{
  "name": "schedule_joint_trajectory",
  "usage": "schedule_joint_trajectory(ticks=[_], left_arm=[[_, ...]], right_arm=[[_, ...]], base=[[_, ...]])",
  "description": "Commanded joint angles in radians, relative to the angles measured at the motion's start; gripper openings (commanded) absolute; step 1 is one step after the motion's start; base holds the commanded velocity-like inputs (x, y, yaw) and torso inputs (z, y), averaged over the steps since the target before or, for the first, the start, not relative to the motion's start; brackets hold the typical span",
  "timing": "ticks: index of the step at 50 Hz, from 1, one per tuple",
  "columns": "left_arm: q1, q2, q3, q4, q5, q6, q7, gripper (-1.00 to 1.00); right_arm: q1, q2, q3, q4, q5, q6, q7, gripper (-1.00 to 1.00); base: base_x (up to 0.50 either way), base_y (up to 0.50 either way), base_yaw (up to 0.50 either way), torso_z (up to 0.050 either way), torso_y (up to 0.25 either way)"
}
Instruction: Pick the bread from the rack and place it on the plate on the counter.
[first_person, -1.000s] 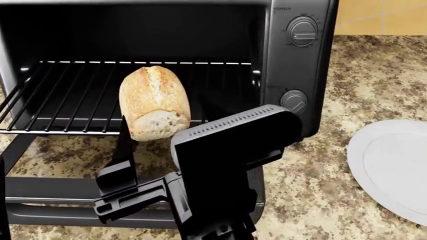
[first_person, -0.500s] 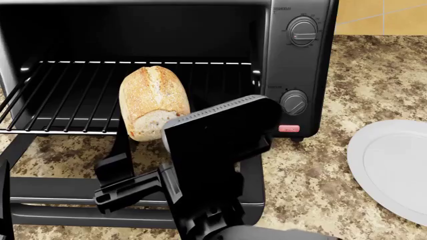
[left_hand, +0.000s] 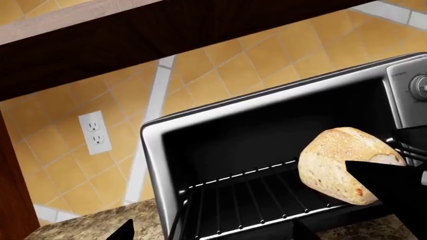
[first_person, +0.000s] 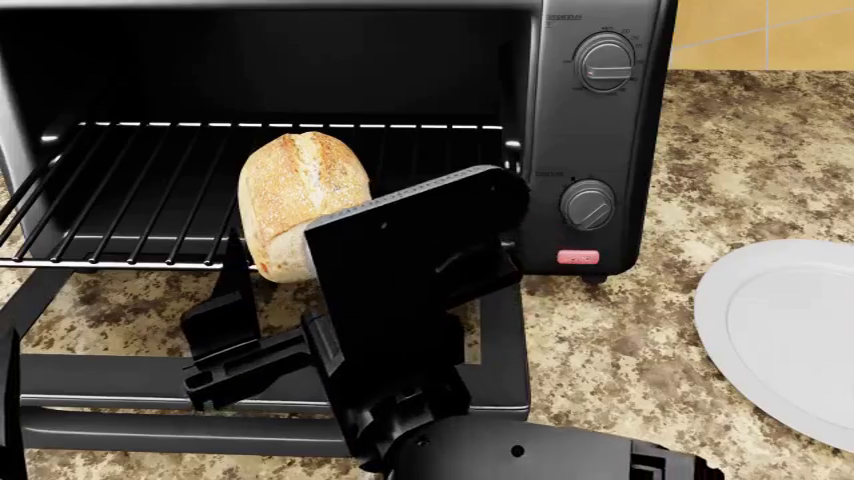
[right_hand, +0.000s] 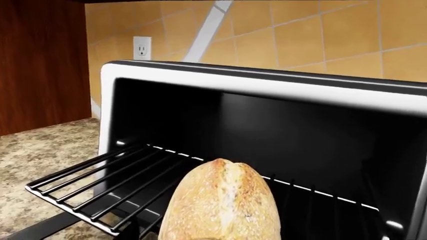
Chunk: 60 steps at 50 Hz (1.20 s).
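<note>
The bread (first_person: 300, 185), a golden-brown loaf with a pale cut end, lies on the black wire rack (first_person: 134, 195) at its front edge. My right gripper (first_person: 300, 255) is open and straddles the loaf's front end. One finger (first_person: 235, 285) stands just left of the loaf; the other is hidden behind the wrist block. In the right wrist view the bread (right_hand: 223, 205) fills the near space over the rack (right_hand: 93, 187). My left gripper (left_hand: 213, 234) is open and holds nothing, off to the left of the oven, facing the bread (left_hand: 337, 160). The white plate (first_person: 787, 340) lies on the counter (first_person: 641, 350) at the right.
The black toaster oven (first_person: 601, 130) stands with its door (first_person: 94, 400) folded down flat toward me, under my right arm. A tiled wall with an outlet (left_hand: 95, 132) is behind, and a dark wooden cabinet (right_hand: 40, 60) stands to the oven's left.
My right arm has moved forward and leftward toward the oven, bringing its fingers further along the loaf's front end. The bread and plate have not moved.
</note>
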Motion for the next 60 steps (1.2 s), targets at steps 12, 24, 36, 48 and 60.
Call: schedule_joint_trajectory(ticks=[12,24,36,48,60], left_arm=[[0.007,-0.007,0.006,0.010,0.013,0.002,-0.003,1.00],[0.009,-0.017,0.010,0.019,0.025,0.012,-0.007,1.00],[0.011,-0.015,0.015,0.021,0.028,0.013,-0.005,1.00],[0.019,-0.016,0.024,0.014,0.037,0.026,-0.005,1.00],[0.030,-0.022,0.031,0.004,0.048,0.045,-0.002,1.00]], right_arm=[[0.008,-0.033,0.009,0.085,0.048,0.025,-0.059,1.00],[0.006,-0.065,0.009,0.143,0.066,0.041,-0.096,1.00],[-0.022,-0.081,0.011,0.198,0.081,0.033,-0.134,1.00],[-0.016,-0.086,0.015,0.188,0.079,0.041,-0.131,-1.00],[0.012,-0.062,0.031,0.111,0.056,0.042,-0.081,-1.00]], base=[[0.00,0.00,0.00,0.000,0.000],[0.00,0.00,0.00,0.000,0.000],[0.00,0.00,0.00,0.000,0.000],[0.00,0.00,0.00,0.000,0.000],[0.00,0.00,0.00,0.000,0.000]])
